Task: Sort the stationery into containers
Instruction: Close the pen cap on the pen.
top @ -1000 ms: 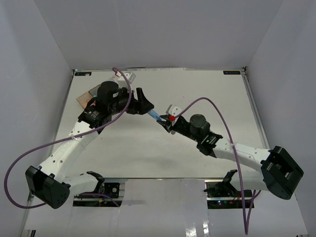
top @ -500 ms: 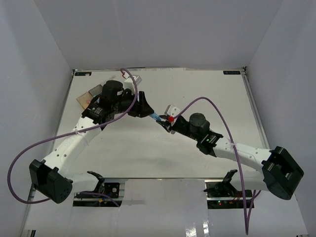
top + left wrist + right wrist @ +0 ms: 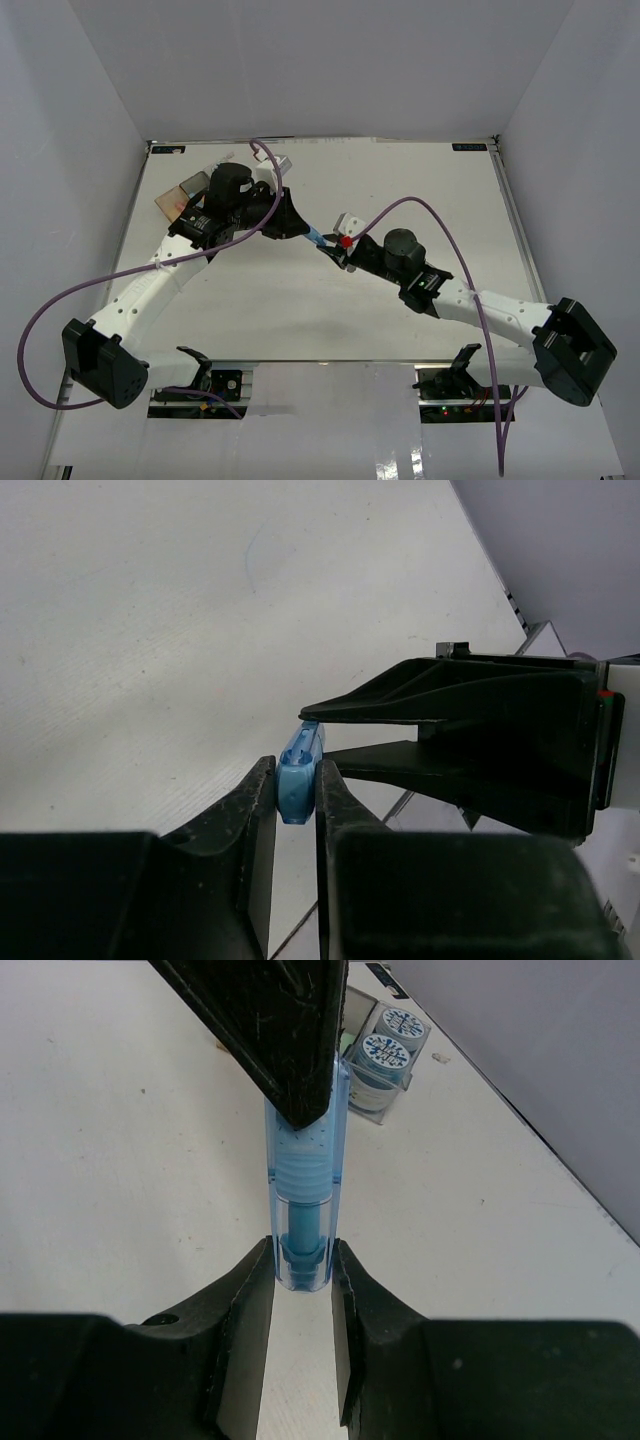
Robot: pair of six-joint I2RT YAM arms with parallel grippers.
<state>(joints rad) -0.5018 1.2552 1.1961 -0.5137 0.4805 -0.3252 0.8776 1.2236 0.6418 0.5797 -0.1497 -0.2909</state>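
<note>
A translucent blue marker stick (image 3: 316, 238) hangs above the table's middle, held at both ends. My left gripper (image 3: 304, 231) is shut on its upper-left end, and in the left wrist view the stick's tip (image 3: 297, 783) is pinched between the jaws of that gripper (image 3: 297, 772). My right gripper (image 3: 331, 249) is shut on the other end; the stick (image 3: 305, 1185) stands between the jaws of the right gripper (image 3: 303, 1260). The containers (image 3: 186, 190) sit at the far left behind the left arm. A clear bin (image 3: 383, 1080) holds two blue-and-white rolls (image 3: 388, 1048).
A left finger (image 3: 275, 1030) covers the stick's far end in the right wrist view, and the right fingers (image 3: 450, 720) fill the right of the left wrist view. White walls close in the table on three sides. Purple cables loop off both arms.
My left gripper has closed from open onto the free end of the blue stick, with the left arm shifting slightly. The right gripper has held the stick still.
</note>
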